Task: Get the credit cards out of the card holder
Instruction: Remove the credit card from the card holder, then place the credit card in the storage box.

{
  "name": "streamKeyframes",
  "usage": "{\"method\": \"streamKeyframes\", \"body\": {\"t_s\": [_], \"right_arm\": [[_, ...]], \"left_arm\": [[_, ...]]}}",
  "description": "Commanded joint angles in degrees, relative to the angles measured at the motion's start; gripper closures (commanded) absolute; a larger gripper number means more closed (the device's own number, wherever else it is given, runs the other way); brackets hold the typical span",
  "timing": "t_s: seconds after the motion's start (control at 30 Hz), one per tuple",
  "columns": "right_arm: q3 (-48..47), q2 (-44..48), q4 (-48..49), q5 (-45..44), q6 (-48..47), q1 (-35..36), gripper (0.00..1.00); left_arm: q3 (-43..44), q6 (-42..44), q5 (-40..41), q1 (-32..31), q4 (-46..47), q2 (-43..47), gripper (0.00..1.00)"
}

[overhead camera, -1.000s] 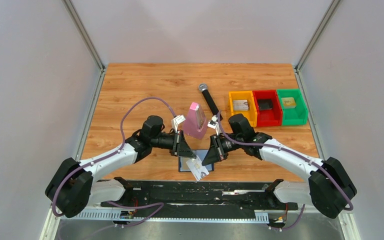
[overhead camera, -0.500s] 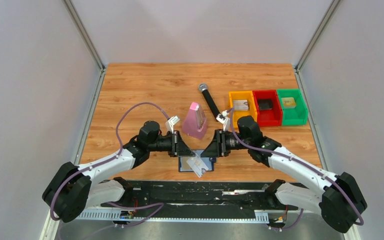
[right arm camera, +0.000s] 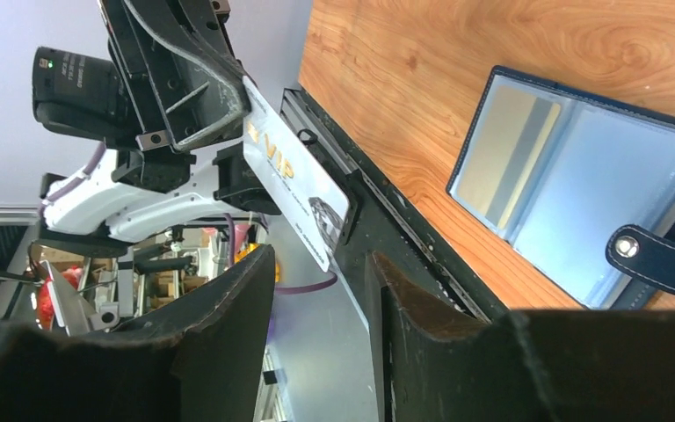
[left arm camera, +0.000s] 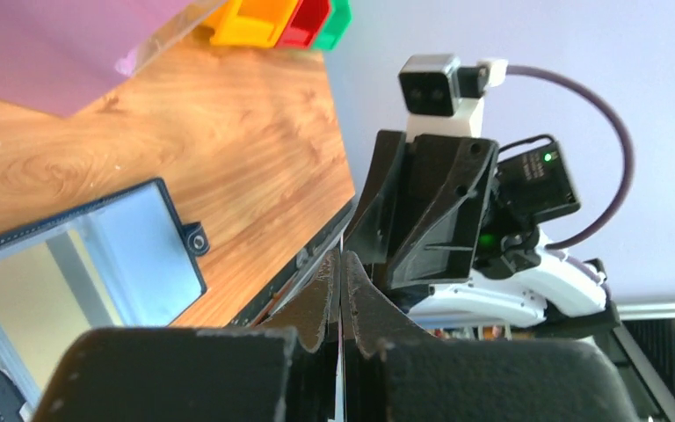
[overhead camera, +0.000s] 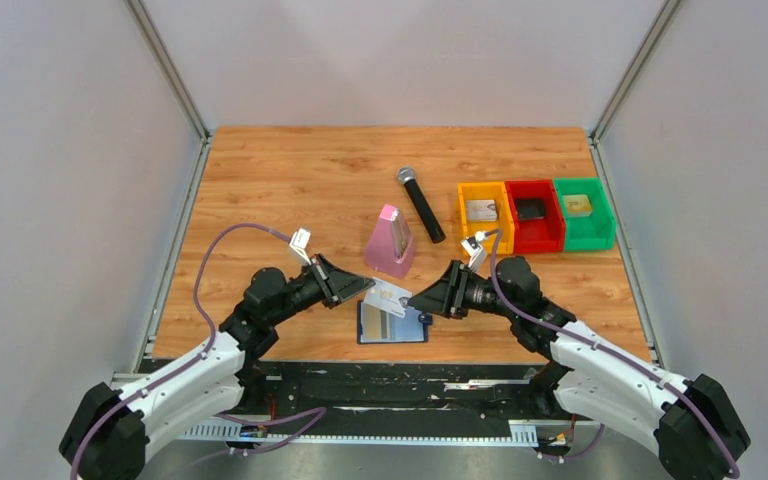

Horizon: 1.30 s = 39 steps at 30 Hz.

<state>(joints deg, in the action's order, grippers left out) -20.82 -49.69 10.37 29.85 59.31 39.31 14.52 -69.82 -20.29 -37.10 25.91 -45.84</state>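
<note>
The left gripper [overhead camera: 367, 286] is pressed together on a pale credit card [overhead camera: 388, 297]. It pinches one end, so the rest of the card sticks out past its fingertips toward the right gripper [overhead camera: 422, 300]. From the right wrist, the card's face shows gold VIP lettering, and the card hangs clear of the desk [overhead camera: 290, 180]. The right gripper's fingers are spread and hold nothing. The card's free end lies just ahead of them, in line with the gap; I cannot tell whether it touches either finger. The card holder [overhead camera: 393, 324] lies open and flat on the desk, below and between the two grippers, with its snap tab [right arm camera: 646, 255] on the right gripper's side. A tan-gold card [right arm camera: 503, 165] sits in the half nearer the left gripper. A pink metronome [overhead camera: 390, 243] stands just beyond the left gripper's tip, and a black microphone [overhead camera: 420, 204] lies beside it. Yellow [overhead camera: 485, 212], red [overhead camera: 532, 212] and green [overhead camera: 583, 210] bins sit beyond the right gripper, well apart from it
</note>
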Motion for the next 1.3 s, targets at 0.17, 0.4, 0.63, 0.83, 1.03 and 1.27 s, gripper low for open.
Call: {"method": "streamKeyframes", "body": {"t_s": [0.17,0.4,0.63,0.83,1.03,1.27], "right_arm": [[-0.08,-6.16,13.25,0.58,5.98,2.03,0.62],[0.84,-9.46,19.57,0.32,7.83,4.20,0.74],[1.85,-9.25,21.30,-1.42,6.92,4.45,1.00],[-0.57,-5.22,11.75,-2.77,1.62,2.27,1.00],[-3.04,0.90,0.96,-0.24,-5.03,-4.18,1.00],[-11.08,2.37,-17.57,7.54,-17.33,-20.02,1.00]], "left_arm": [[-2.02,-5.16,7.17,-0.20,4.73,3.41,1.00],[-3.54,-6.59,8.83,-0.18,5.23,5.04,1.00],[-4.93,-7.54,10.05,-0.19,3.75,7.90,0.99],[-4.44,-5.82,10.30,-0.17,-1.04,10.46,0.53],[-1.04,-0.15,8.99,-0.19,-10.00,11.87,0.19],[5.48,8.40,7.07,-0.23,-21.64,11.37,0.00]]}}
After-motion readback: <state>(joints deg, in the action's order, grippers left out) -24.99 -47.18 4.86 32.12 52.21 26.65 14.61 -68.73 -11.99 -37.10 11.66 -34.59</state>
